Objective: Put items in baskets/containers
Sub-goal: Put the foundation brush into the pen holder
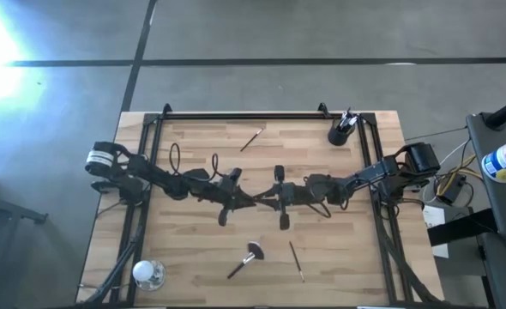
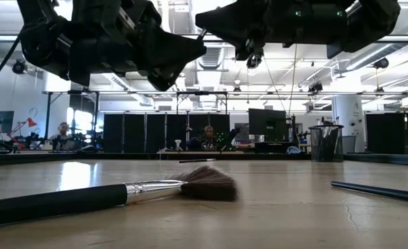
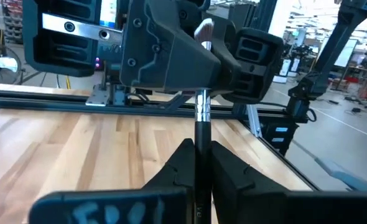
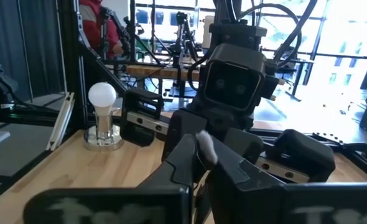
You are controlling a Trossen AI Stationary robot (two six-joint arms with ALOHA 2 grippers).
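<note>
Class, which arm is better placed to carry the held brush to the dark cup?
Right, probably. The cup stands at the far right corner, on that arm's side, and the right tool meets the brush that the left tool grips mid-table.

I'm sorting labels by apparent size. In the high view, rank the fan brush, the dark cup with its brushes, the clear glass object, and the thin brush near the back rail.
1. Fan brush
2. Dark cup with its brushes and clear glass object: these look alike, unranked
3. Thin brush, as long as the cup but far slimmer
</note>
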